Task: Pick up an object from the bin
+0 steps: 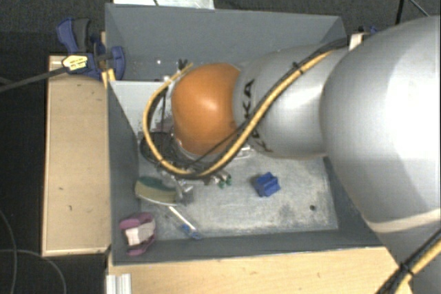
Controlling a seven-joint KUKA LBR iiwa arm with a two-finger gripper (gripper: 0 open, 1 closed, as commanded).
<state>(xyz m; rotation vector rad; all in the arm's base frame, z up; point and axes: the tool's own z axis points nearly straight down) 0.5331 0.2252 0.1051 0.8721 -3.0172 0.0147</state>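
**A:** What sits under the arm (331, 107) in the bin (227, 31)?

**B:** The orange wrist cover (203, 107) hangs over the left half of the bin floor. A bit of grey metal shows below it, which I take for the fingers (181, 187). I cannot tell whether they stand open or closed, and I see nothing between them.

**A:** And the nearest thing?

**B:** A flat olive-green pad (155, 191) by the left wall. It lies touching or just beside that metal, on the side toward the wall.

**A:** How would it handle?

**B:** I judge it light, thin and perhaps a little soft. Lying flat, it gives little height, so a pinch across its narrow width from above seems best.

**A:** Anything else close?

**B:** A pink-and-white lump (138, 229) lies in the near-left corner and a blue block (265, 184) mid-floor, well apart. A thin blue-and-white stick (182, 222) lies toward the near edge, and small green bits (222, 180) are just beside the metal.
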